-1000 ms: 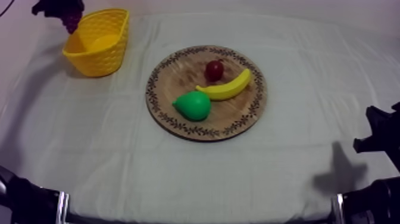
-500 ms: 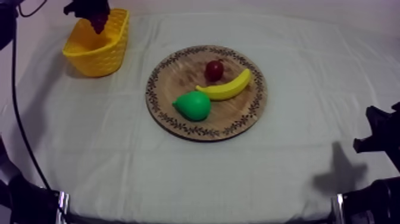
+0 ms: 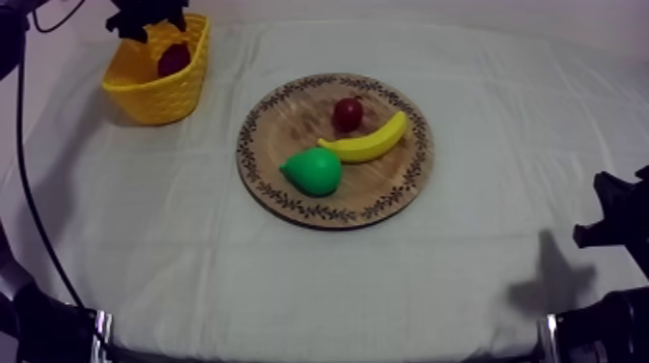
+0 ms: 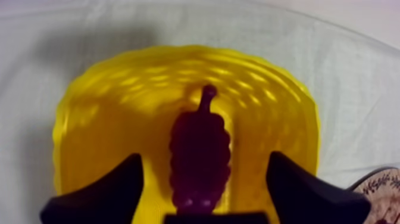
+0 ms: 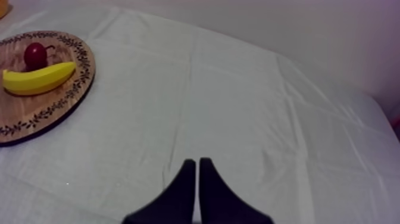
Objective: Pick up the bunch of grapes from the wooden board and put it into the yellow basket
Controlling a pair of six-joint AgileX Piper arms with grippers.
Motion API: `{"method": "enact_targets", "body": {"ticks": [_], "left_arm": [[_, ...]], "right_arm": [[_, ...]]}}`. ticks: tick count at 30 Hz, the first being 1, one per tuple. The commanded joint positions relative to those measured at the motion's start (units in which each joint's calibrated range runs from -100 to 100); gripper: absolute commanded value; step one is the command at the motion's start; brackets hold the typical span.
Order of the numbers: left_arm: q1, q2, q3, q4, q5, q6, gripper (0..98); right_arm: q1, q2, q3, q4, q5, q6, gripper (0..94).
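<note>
Looks like robotics lab or test bench. Table under wrinkled grey-white cloth [image 3: 386,280] set as work surface. Staged props on it: round wooden board with patterned rim [image 3: 290,116] carrying glossy toy fruit, namely yellow plastic banana [image 3: 367,143], green pear [image 3: 314,171] and small red fruit [image 3: 348,114]. Yellow lattice-walled basket [image 3: 155,97] at far left. Black robot arm [image 3: 618,217] parked at right table edge. Plain pale backdrop [image 5: 297,36] behind table, possibly wall; hard to tell.

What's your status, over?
Left gripper open over yellow basket. Bunch of grapes lying inside it. Right gripper shut, idle above cloth. Nothing in the way.
</note>
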Motion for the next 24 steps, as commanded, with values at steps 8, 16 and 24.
{"method": "enact_targets", "body": {"ticks": [8,16,24], "left_arm": [[0.03,-2.92,3.78,-0.12,-2.73,-0.12,93.6],[0.04,-9.20,9.95,-0.13,-4.97,0.02,81.2],[0.33,-23.95,25.29,-0.81,-7.73,-0.57,62.8]], "right_arm": [[-0.02,0.02,-0.01,0.01,-0.04,0.00,0.3],[-0.02,0.02,-0.01,0.01,-0.04,0.00,0.3],[-0.02,0.02,-0.01,0.01,-0.04,0.00,0.3]]}}
